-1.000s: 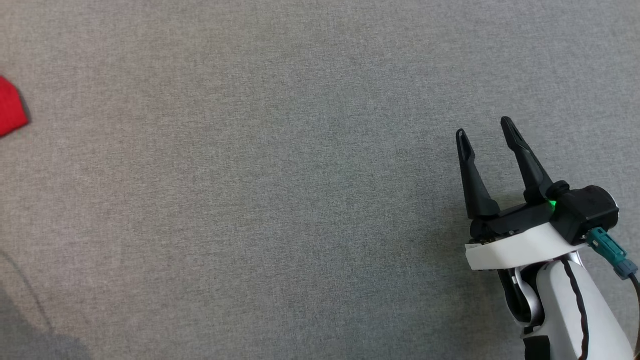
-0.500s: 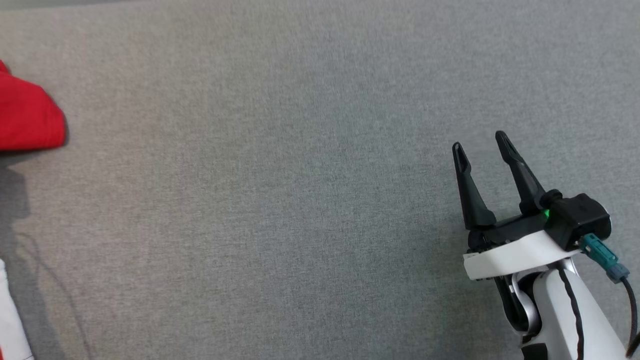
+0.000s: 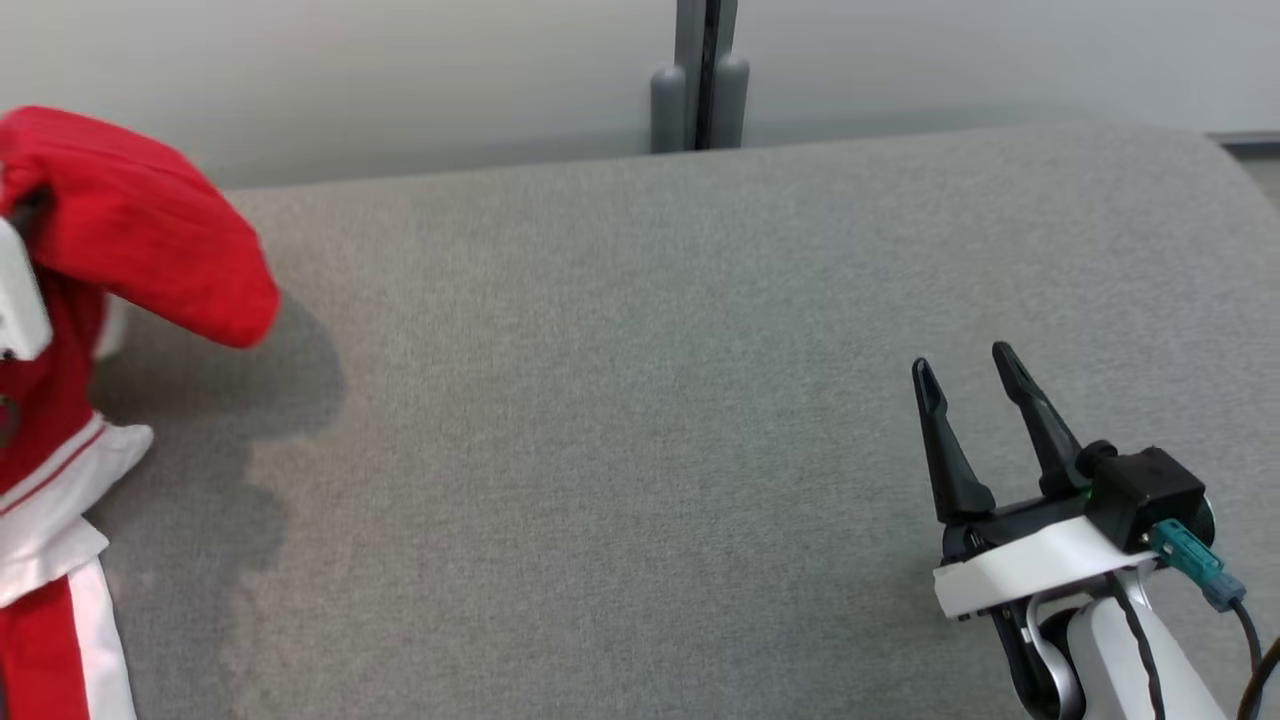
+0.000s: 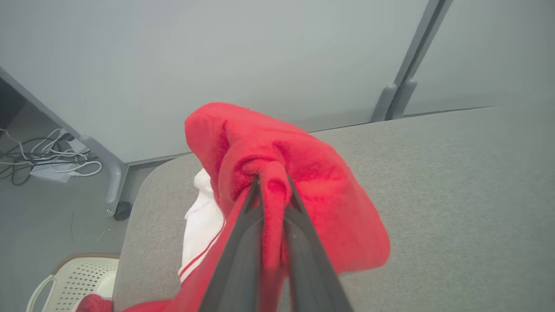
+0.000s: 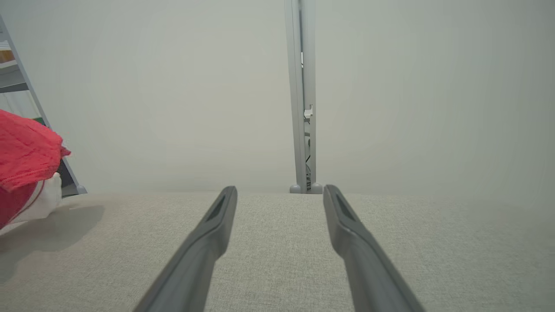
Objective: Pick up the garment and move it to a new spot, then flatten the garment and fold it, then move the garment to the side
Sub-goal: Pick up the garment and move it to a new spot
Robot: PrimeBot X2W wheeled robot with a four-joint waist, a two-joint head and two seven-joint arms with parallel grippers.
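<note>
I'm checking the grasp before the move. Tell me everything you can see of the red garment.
The garment is red fleecy fabric with white panels carrying thin red stripes. Bunched and lifted, one fold is pinched between the shut fingers of the left gripper; the rest hangs at the left edge of the grey padded surface, casting a shadow there. Its lower end runs out of view.

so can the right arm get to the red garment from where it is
Probably yes, with a long reach. The right gripper stands open at the far side from the garment, which hangs pinched in the left gripper; just bare grey surface lies between them.
</note>
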